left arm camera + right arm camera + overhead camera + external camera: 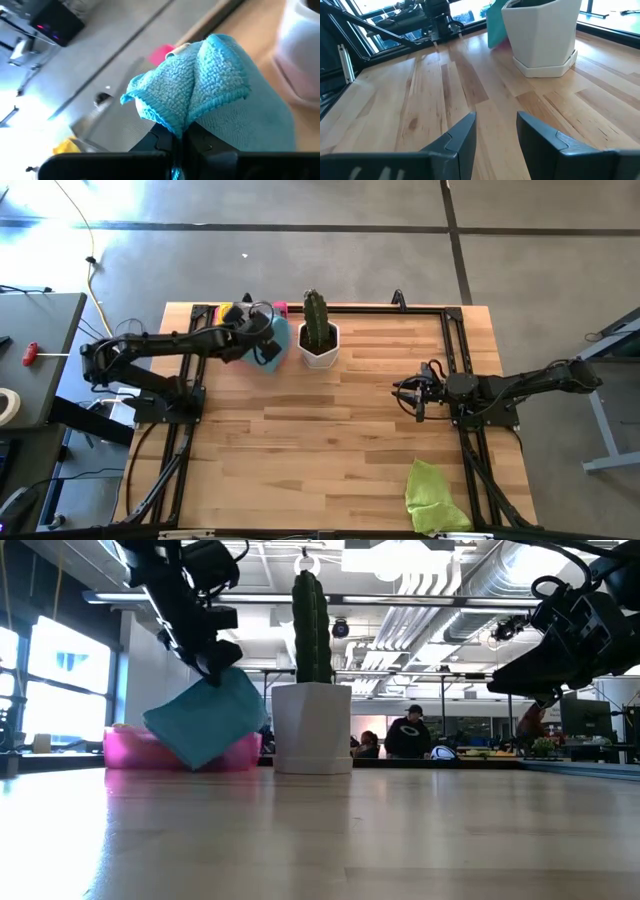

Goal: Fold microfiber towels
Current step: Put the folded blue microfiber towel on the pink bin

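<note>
Left gripper (212, 668) clenched on a light blue towel (205, 716), held up off the table (330, 430) at the far left, just left of the white pot (320, 350) with the cactus (316, 320). Towel hangs in front of the pink tray (125, 748) at the far edge; its bunched corner is pinched between the fingers (167, 142) in the left wrist view. Something yellow lies in the tray beside it. Right gripper (412, 395) hovers over the table's right side, fingers (462, 135) apart, released, holding nothing. Lime green towel (432, 495) lies crumpled at the near right edge, well apart from both arms. People sit in the room behind.
</note>
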Controlling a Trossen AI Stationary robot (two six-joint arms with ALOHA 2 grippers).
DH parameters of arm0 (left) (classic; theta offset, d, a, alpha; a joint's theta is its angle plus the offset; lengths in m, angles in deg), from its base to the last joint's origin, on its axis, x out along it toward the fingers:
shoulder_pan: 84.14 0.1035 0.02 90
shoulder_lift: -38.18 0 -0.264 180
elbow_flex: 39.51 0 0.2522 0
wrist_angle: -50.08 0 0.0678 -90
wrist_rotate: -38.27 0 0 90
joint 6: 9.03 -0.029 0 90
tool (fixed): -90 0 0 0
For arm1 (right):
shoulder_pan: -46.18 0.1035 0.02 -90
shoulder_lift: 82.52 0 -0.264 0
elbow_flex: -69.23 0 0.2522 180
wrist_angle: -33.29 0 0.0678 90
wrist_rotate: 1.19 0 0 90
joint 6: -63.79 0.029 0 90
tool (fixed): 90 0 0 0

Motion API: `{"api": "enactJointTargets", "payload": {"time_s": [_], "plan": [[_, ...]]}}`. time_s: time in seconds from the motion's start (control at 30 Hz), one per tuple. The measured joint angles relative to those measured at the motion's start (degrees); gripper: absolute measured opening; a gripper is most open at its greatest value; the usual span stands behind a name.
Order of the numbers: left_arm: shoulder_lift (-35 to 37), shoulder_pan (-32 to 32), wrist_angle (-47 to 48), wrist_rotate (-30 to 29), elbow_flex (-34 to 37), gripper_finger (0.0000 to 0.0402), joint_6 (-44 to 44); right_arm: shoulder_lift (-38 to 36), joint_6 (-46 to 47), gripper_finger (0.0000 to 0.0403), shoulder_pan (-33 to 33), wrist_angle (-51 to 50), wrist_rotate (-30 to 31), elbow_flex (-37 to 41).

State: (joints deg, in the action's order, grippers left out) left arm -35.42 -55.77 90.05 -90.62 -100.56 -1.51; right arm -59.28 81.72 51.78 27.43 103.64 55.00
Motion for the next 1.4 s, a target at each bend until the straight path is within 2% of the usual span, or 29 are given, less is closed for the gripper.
{"api": "enactJointTargets", "payload": {"time_s": [0.27, 0.57, 0.7, 1.0, 1.23, 1.4], "plan": [[0.0, 8.2, -6.5, -2.3, 0.0, 0.0001, -1.9, 0.0, 0.0, 0.0133, 0.0, 0.0, 0.0, 0.0], [-1.8, 14.9, 1.7, -2.3, 0.0, 0.0001, 12.2, 0.0, 0.0, 0.0133, 0.0, 0.0, 0.0, 0.0], [-3.7, 16.8, 2.8, -2.3, 0.0, 0.0001, 15.5, 0.0, 0.0, 0.0133, 0.0, 0.0, 0.0, 0.0], [-4.9, 17.9, 7.8, -5.3, 0.0, 0.0001, 24.0, 0.0, 0.0, 0.0133, 0.0, 0.0, 0.0, 0.0], [-4.9, 17.9, 5.4, -8.8, 0.0, 0.0007, 23.7, 0.0, 0.0, 0.0133, 0.0, 0.0, 0.0, 0.0], [-4.9, 17.9, 5.8, -7.2, 0.0, 0.0031, 23.2, 0.0, 0.0, 0.0133, 0.0, 0.0, 0.0, 0.0]]}}
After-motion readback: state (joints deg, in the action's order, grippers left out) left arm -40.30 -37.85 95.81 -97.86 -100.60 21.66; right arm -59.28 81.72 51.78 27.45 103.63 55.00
